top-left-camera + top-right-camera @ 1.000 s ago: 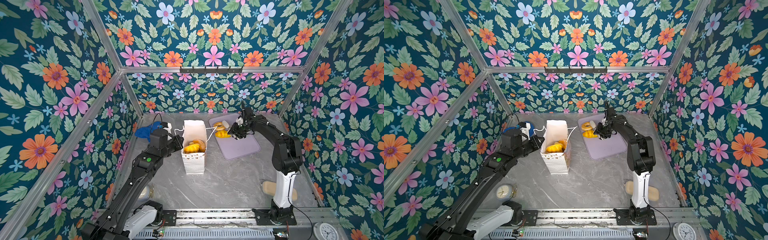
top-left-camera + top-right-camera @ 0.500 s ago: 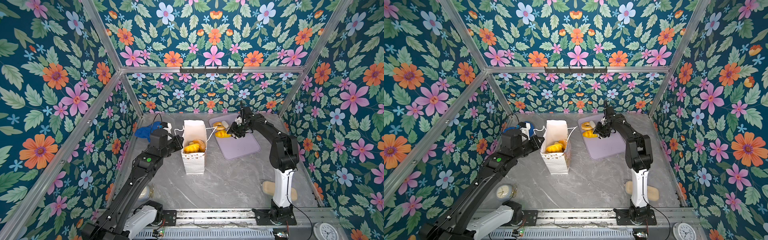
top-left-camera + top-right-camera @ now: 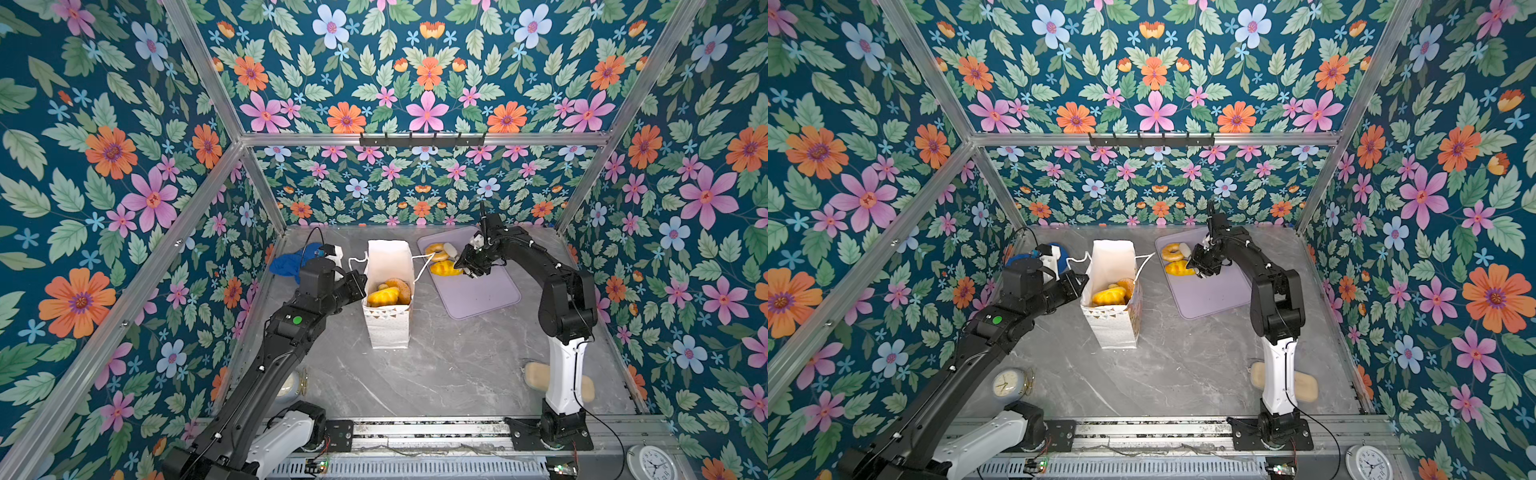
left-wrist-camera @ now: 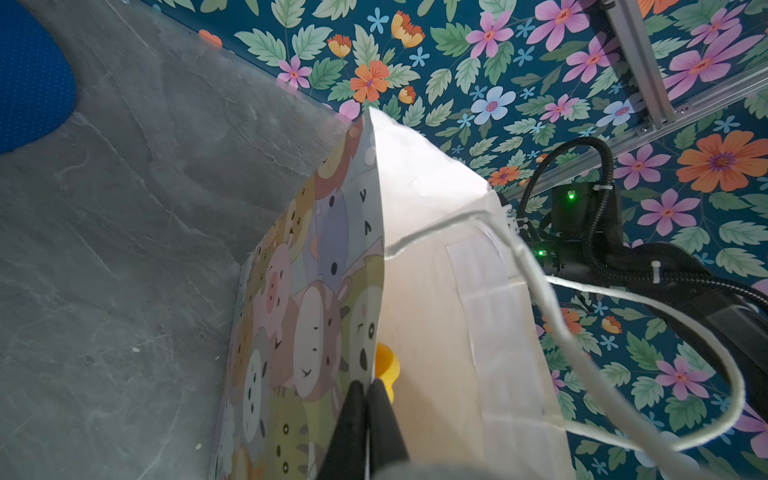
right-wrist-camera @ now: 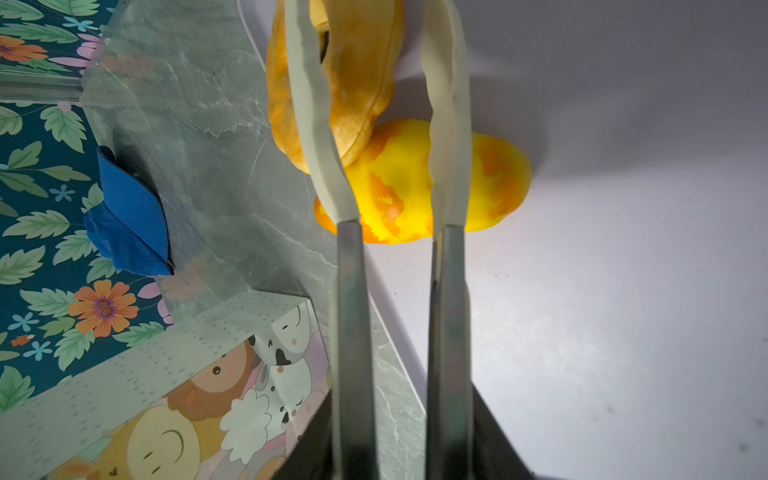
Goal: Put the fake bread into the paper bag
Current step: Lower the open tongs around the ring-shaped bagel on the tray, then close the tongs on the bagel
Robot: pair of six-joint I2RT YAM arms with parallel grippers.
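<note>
Where my paper bag point(image 3: 388, 328) stands: upright at mid-table, mouth open, just left of the lilac tray point(image 3: 486, 299).
Fake bread point(image 3: 384, 296): several glossy yellow and brown pieces lie inside the bag. A yellow loaf point(image 5: 395, 195) and a ring bagel point(image 5: 365, 62) lie touching each other on the tray's far corner, the one nearest the bag.
Left claw point(image 4: 368, 384): my black fingers are pinched tight on the bag's top edge, on the side away from the tray.
Right claw point(image 3: 466, 268): pale fingers are parted narrowly over the loaf and bagel. I cannot tell whether they touch either.
Obstacle: a white cord handle point(image 3: 422, 266) droops from the bag toward the tray, close to my right claw.
Surroundings: a blue cloth point(image 3: 286, 264) lies at the far left. A beige oblong point(image 3: 534, 374) is partly hidden by my right arm's base. A small alarm clock point(image 3: 1007, 384) sits beside my left arm, and a white clock point(image 3: 652, 463) at the near right corner.
Markings: cartoon animal faces cover the bag's side, and a band of small triangles crosses its front. The clock numerals are too small to read.
</note>
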